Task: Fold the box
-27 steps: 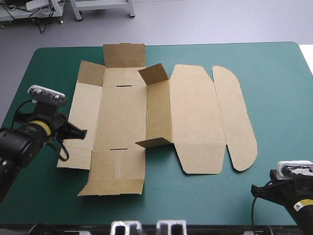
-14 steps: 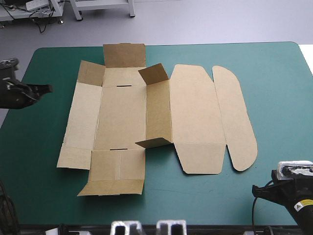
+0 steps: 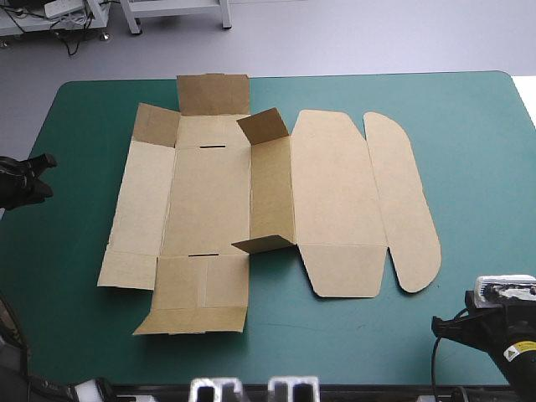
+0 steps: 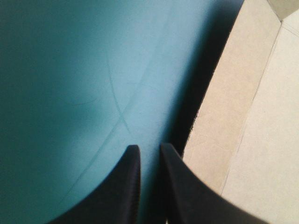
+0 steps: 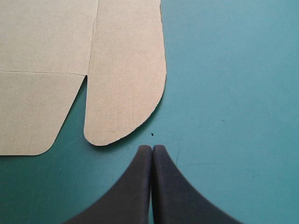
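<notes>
The brown box (image 3: 209, 197) lies spread out mid-table, its broad lid (image 3: 335, 193) and rounded flap (image 3: 402, 201) flat to the right. A middle wall (image 3: 272, 184) and several small end flaps stand partly raised. My left gripper (image 3: 43, 177) hovers at the table's left edge, clear of the box. In the left wrist view the left gripper (image 4: 147, 149) is shut but for a thin slit, empty, with the box's left panel (image 4: 233, 116) just beside it. My right gripper (image 5: 152, 147) is shut and empty, a short way from the rounded flap (image 5: 126, 70); it sits at the front right corner (image 3: 440, 325).
Bare teal-green cover (image 3: 469, 134) stretches right of the box and along the front edge. More cover lies open between the left gripper and the box's left panel (image 3: 84, 209).
My left arm has pulled back from the box's left panel to the table's left edge. The box and the right arm have not moved.
</notes>
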Available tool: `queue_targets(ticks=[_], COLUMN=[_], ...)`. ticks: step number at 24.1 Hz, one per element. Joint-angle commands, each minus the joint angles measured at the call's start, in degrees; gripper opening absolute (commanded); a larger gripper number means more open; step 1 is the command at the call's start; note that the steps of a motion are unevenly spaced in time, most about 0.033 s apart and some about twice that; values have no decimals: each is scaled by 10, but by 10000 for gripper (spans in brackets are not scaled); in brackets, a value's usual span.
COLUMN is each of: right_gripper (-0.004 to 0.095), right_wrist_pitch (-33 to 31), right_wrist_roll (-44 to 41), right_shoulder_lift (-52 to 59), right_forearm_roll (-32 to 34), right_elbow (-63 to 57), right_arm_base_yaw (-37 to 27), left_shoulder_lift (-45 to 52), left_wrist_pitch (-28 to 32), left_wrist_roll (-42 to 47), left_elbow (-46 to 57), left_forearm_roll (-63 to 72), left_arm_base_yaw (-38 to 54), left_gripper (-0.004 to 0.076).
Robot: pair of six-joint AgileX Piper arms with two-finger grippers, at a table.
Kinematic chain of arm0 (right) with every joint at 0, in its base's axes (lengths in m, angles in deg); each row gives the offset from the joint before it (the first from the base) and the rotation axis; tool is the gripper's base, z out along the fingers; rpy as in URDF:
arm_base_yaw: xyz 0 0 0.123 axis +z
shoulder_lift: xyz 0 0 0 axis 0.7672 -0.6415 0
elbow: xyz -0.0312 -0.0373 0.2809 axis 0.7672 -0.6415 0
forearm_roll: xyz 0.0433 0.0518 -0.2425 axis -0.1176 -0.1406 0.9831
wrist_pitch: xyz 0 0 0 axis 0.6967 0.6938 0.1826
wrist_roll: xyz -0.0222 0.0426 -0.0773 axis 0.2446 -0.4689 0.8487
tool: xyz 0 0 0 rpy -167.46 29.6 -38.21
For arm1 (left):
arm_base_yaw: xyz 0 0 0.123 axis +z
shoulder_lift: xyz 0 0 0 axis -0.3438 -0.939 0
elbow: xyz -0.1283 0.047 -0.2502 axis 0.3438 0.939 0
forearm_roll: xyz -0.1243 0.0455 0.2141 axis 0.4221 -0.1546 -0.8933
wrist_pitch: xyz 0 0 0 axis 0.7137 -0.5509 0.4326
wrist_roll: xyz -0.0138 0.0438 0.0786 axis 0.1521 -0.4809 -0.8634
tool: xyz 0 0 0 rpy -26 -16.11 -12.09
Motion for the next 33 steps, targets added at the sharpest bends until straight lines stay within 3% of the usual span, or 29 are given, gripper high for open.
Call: queue_targets(ticks=[1, 2, 4, 12, 29, 33], right_gripper=[-20, -20, -20, -20, -20, -20], right_wrist_pitch=[32, 31, 31, 32, 30, 31], right_wrist_roll=[3, 3, 3, 3, 0, 0], right_shoulder_lift=[-6, -6, -6, -6, -6, -6], right_forearm_roll=[1, 1, 1, 1, 1, 1], right_elbow=[13, 13, 13, 13, 13, 13], right_arm_base_yaw=[0, 0, 0, 0, 0, 0], left_shoulder_lift=[0, -6, -17, -84, -143, -143], left_wrist_pitch=[-27, -27, -27, -17, -29, -26], left_wrist_roll=[-10, -10, -10, -114, -123, -124], left_elbow=[-19, -19, -14, 31, 56, 64], left_forearm_roll=[18, 13, 43, 50, 110, 103], left_arm_base_yaw=[-8, -13, -23, -123, -181, -194], left_gripper=[351, 472, 536, 534, 531, 468])
